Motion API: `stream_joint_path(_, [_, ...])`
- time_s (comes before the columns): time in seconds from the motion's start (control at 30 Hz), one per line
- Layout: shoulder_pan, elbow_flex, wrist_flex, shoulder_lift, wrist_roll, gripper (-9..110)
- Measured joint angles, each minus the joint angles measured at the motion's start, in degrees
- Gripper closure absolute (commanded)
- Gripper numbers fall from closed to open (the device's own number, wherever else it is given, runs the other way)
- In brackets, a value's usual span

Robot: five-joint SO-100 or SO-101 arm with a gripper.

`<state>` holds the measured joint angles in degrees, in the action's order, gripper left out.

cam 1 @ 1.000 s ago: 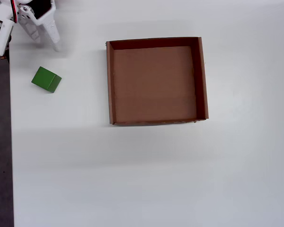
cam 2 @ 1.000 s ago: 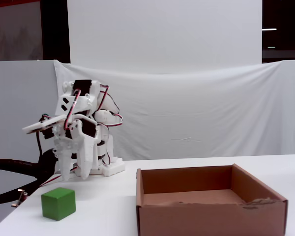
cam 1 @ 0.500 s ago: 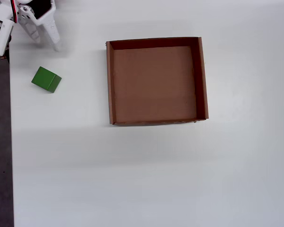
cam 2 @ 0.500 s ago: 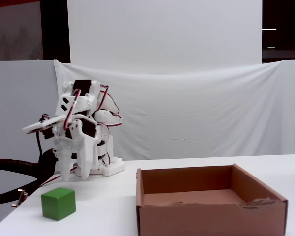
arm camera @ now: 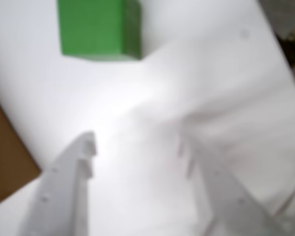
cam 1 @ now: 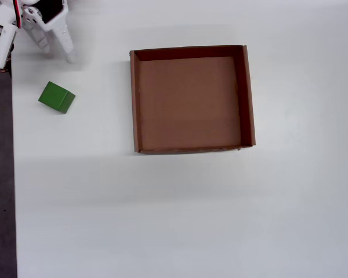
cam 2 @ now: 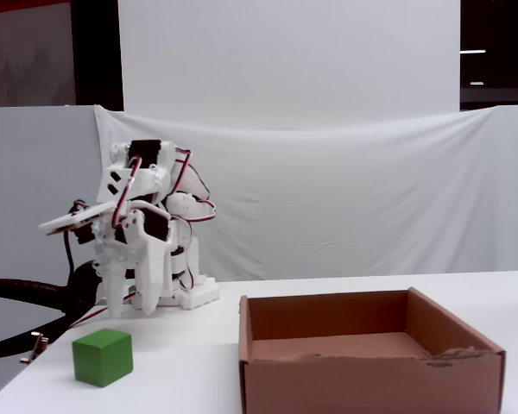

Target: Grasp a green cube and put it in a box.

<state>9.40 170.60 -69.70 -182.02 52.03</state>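
Note:
The green cube [cam 1: 57,97] sits on the white table near its left edge, well left of the box [cam 1: 136,104]. The box is an empty brown cardboard tray. My gripper [cam 1: 58,53] hovers behind the cube, at the top left of the overhead view, not touching it. In the wrist view the cube [arm camera: 98,29] lies ahead of the gripper [arm camera: 136,142], whose white fingers [arm camera: 73,167] stand slightly apart with only table between them. A corner of the box [arm camera: 5,162] shows at the left. From the fixed view the gripper [cam 2: 127,312] points down behind the cube [cam 2: 103,356], left of the box [cam 2: 371,388].
The table's left edge [cam 1: 13,174] runs close to the cube, with dark floor beyond it. The arm's base [cam 2: 186,293] stands behind the gripper. A black curved object [cam 2: 26,293] sticks out past the table at the left. White cloth hangs behind the table.

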Motion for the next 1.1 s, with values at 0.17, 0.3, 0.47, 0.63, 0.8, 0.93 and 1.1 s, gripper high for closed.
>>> stream_joint_path(0.17, [-0.8,0.0,4.4,2.7,-0.1,80])
stream_joint_path(0.3, [-0.9,-1.0,8.7,8.4,-2.6,80])
stream_joint_path(0.47, [-0.9,-9.3,8.3,15.7,-4.0,80])
stream_joint_path(0.63, [-0.8,-17.0,8.3,24.3,-5.9,80])
stream_joint_path(0.8, [-0.8,-22.1,9.5,32.5,-7.9,75])
stream_joint_path(0.93, [-0.8,-25.9,9.7,38.7,-8.2,71])
stream_joint_path(1.1, [-0.4,-31.8,9.9,48.3,-8.2,68])
